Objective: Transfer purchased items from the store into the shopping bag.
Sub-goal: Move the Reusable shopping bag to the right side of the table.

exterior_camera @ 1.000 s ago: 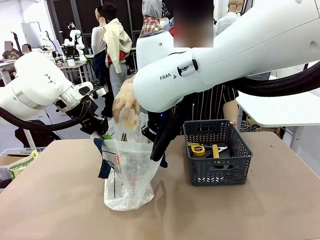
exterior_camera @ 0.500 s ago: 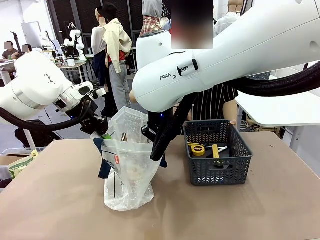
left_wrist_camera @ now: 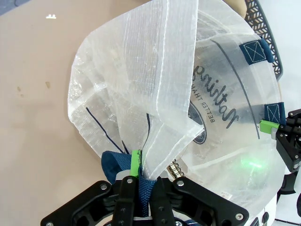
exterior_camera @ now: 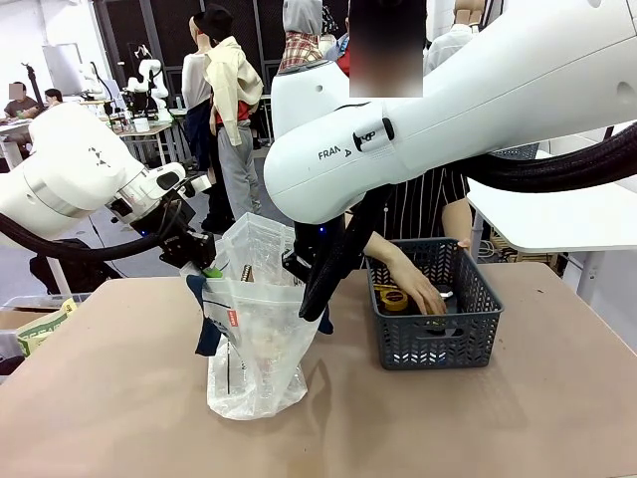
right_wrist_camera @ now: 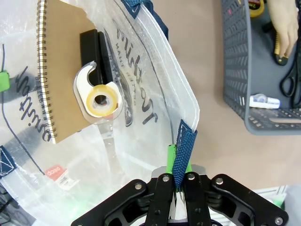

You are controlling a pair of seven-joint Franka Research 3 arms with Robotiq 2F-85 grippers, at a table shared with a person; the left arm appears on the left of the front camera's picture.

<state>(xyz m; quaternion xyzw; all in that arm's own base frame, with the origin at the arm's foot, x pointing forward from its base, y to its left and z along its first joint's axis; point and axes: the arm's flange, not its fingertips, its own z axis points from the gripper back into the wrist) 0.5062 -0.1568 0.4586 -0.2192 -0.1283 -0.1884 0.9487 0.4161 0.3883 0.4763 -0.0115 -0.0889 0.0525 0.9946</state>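
The shopping bag stands open on the table, held up by its navy handles. My left gripper is shut on the left handle, and my right gripper is shut on the right handle. Inside the bag lie a brown spiral notebook, a tape dispenser with a yellow roll and a black item. A person's hand reaches into the dark grey mesh basket, beside a yellow tape measure. Scissors and a small white item also lie there.
The basket stands right of the bag, near the table's middle right. The person stands behind the basket at the far edge. My right arm's large white link crosses above the scene. A box sits off the table's left edge.
The person's hand, which was lowering a yellowish item into the bag's mouth, has pulled out and now reaches into the basket. Both grippers have stayed in place on the handles.
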